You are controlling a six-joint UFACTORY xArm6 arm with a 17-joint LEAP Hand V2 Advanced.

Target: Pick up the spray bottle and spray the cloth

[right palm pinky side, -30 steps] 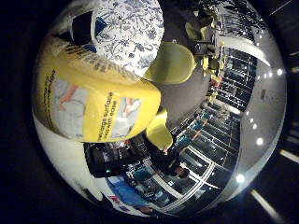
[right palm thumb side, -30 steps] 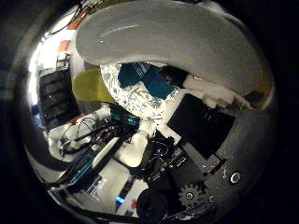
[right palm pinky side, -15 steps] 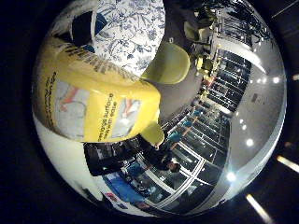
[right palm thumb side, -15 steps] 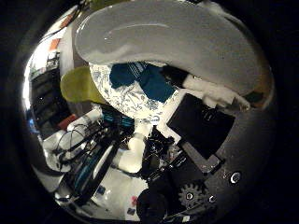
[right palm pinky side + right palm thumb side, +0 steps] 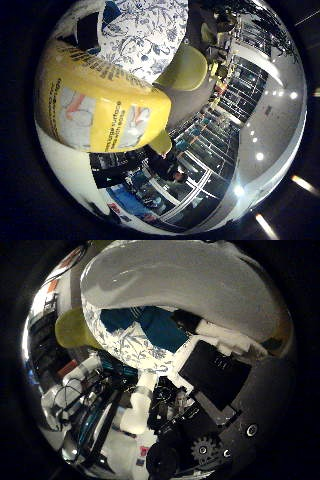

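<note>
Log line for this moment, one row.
spray bottle: filling palm views, close | hand: beside bottle | cloth: blue, on floral tablecloth | spray: unseen

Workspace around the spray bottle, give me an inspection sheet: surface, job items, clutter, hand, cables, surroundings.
Surface: table covered with a white cloth printed with blue flowers.
Job's things: yellow spray bottle with a printed label fills much of the little finger side view, so it is close to the palm; its pale body arches across the thumb side view. A dark blue cloth lies on the floral table cover.
Clutter: nothing seen on the table beyond these.
Hand: white and black parts of the hand lie beside the bottle; whether the fingers curl round it cannot be told.
Cables: left out.
Surroundings: yellow-green chair by the table; shelving and ceiling lights beyond.
</note>
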